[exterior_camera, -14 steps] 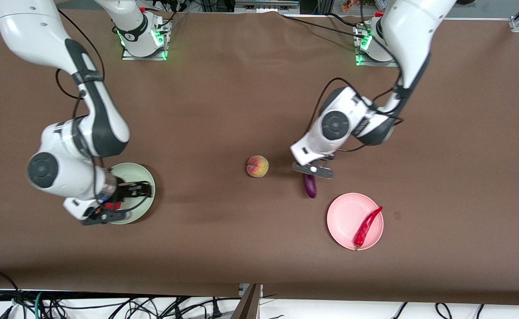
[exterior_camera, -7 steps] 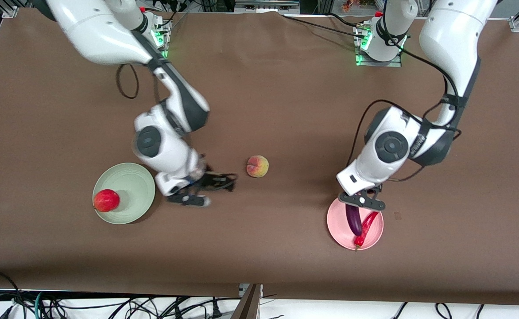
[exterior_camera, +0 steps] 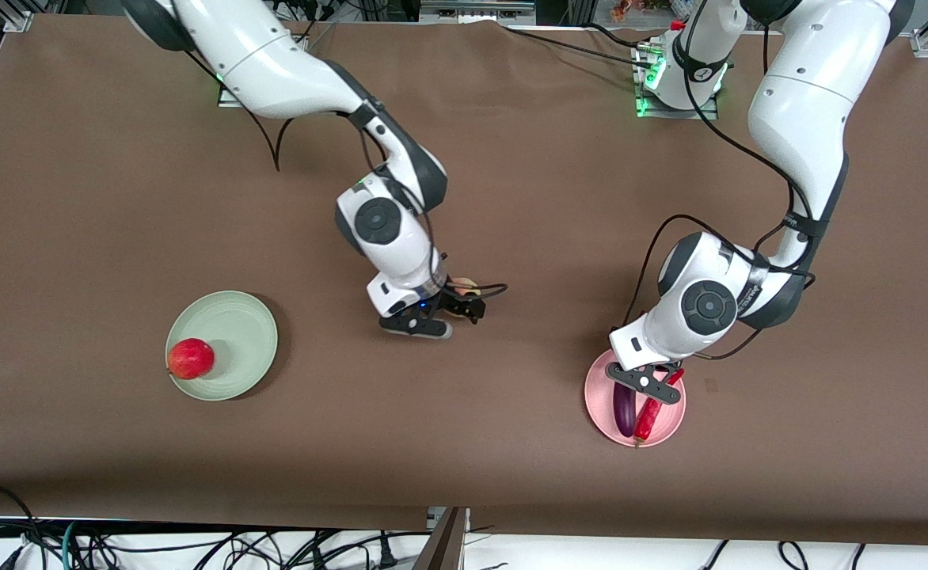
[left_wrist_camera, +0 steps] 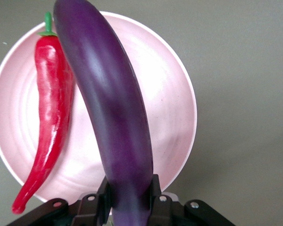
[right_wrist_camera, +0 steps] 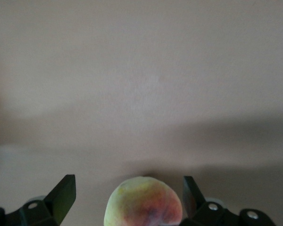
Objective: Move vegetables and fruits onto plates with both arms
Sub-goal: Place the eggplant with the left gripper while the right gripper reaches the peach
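Since half a second ago the right arm has swung from beside the pale mint green plate toward the middle of the table, and its black two-finger right gripper has come down at the yellow-pink blushed peach, while the left arm has lowered the long glossy purple eggplant closer to the pink round plate. Nearest the front camera, at the left arm's end of the table, that pink plate carries the slim curved red chili pepper, with the eggplant lying just beside it along the same line; whether the eggplant already rests on the plate I cannot tell. The left gripper is clamped tight on the eggplant's darker end, over the plate's rim. A little farther back, at the right arm's end, the round red pomegranate-like fruit sits on the mint plate, at its edge toward that end of the table. Farther still, mid-table, the peach lies on the brown tabletop, with the right gripper's fingers spread wide on either side of it, not touching.
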Robot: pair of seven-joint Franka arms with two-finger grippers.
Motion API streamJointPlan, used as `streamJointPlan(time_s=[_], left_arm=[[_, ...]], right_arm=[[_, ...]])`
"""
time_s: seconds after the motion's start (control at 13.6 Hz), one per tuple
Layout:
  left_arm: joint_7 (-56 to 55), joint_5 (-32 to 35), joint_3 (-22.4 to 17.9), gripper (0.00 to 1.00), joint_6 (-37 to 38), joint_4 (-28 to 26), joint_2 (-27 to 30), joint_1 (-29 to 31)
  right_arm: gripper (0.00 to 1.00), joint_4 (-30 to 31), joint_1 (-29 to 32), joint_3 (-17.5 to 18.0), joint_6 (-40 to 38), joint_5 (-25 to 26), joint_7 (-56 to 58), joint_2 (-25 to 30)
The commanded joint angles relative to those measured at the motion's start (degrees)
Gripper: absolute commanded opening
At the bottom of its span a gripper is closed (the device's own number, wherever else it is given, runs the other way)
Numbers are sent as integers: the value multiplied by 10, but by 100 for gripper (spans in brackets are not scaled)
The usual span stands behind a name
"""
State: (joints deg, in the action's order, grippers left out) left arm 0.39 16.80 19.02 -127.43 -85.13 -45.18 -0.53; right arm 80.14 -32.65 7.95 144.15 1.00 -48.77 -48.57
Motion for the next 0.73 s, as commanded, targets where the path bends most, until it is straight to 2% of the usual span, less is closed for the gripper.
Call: streamJointPlan(time_s=[0.0, 0.07, 0.15, 0.22, 0.29, 0.37, 0.44, 0.66], left_arm=[[32, 9, 5, 77, -15, 19, -12, 11], [36, 7, 5, 100, -22, 19, -13, 15], [36, 9, 5, 100, -22, 19, -12, 18], [35, 7, 5, 100, -22, 19, -9, 20], [35, 7, 6, 100, -20, 19, -5, 22], [33, 5, 8, 100, -16, 19, 1, 24], [31, 4, 8, 100, -5, 16, 20, 25], [27, -53, 7, 100, 125, 20, 94, 29]], right_arm=[[100, -9, -35, -28, 19, 4, -11, -20], [100, -9, -43, -35, 24, 9, -11, -24], [100, -9, -50, -39, 24, 16, -12, -29], [95, -9, -55, -45, 24, 23, -12, -32], [69, -9, -58, -51, 24, 39, -11, -33], [38, -9, -57, -51, 24, 45, -8, -33], [19, -9, -55, -51, 23, 47, -3, -33], [16, -9, -37, -53, 9, 49, 10, -20]])
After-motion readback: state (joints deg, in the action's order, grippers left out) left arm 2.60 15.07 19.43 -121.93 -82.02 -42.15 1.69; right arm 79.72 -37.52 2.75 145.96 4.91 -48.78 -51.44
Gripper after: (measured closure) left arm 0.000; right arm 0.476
